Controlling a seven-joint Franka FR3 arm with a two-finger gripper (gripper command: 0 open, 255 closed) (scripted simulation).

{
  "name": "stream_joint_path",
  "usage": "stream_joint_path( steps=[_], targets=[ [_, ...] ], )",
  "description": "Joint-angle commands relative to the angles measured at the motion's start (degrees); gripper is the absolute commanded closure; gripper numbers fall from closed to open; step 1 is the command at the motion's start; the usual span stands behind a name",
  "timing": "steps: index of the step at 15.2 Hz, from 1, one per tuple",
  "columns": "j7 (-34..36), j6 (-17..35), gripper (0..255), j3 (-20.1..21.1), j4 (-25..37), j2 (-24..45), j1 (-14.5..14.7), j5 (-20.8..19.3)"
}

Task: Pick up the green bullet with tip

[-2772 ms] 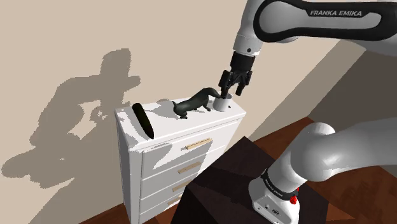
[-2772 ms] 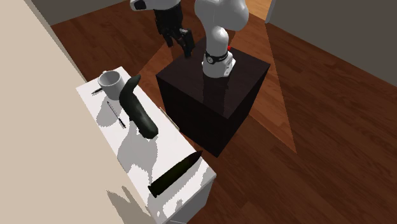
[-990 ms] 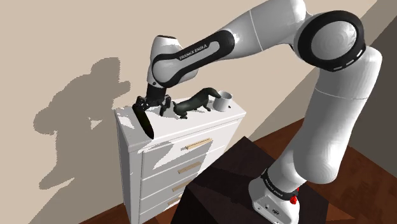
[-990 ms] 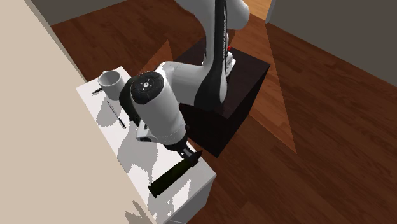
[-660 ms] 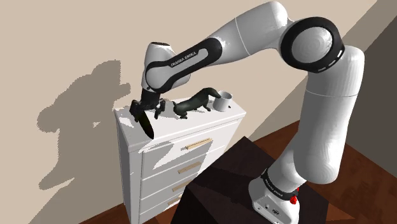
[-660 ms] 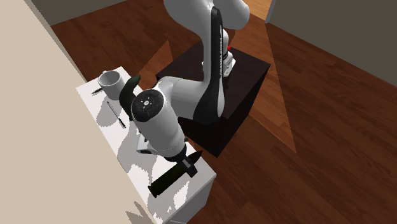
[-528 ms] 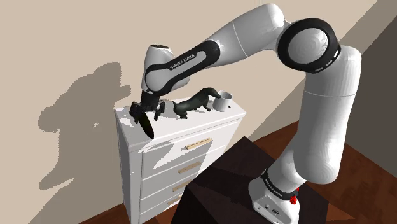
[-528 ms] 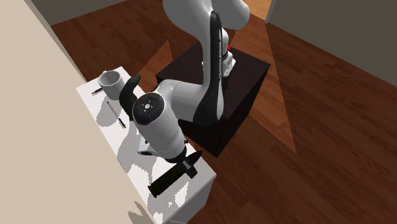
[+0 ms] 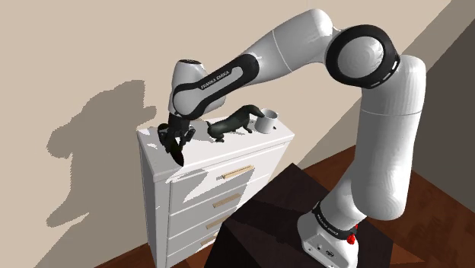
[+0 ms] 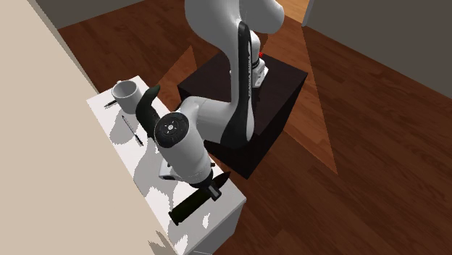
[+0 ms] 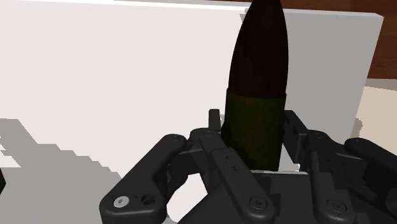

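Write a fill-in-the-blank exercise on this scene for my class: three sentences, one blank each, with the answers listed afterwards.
1. The bullet lies on top of a white ___ of drawers.
2. The gripper clasps the bullet at its ___ part, behind the dark tip.
3. At the far end of the top, away from the bullet, stands a white ___.

Missing words: chest; green; cup

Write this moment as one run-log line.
phase: grasp | gripper: shut on bullet | bullet: lying on dresser top | lift: not yet done
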Motion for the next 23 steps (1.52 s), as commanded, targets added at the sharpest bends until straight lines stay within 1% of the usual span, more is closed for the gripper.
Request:
stream_joint_path(
  steps=[1,6,21,23],
  targets=[
    [0.0,0.02,255,0.0,0.03,0.03,0.01,-0.01],
    [-0.08,0.22,255,0.01,-0.27,-0.07,-0.06,0.04],
    [0.43,-8.95,255,0.56,1.47,-7.6,-0.67,0.83],
    [0.43,-9.04,255,0.57,1.49,-7.67,-0.68,0.84]
  ],
)
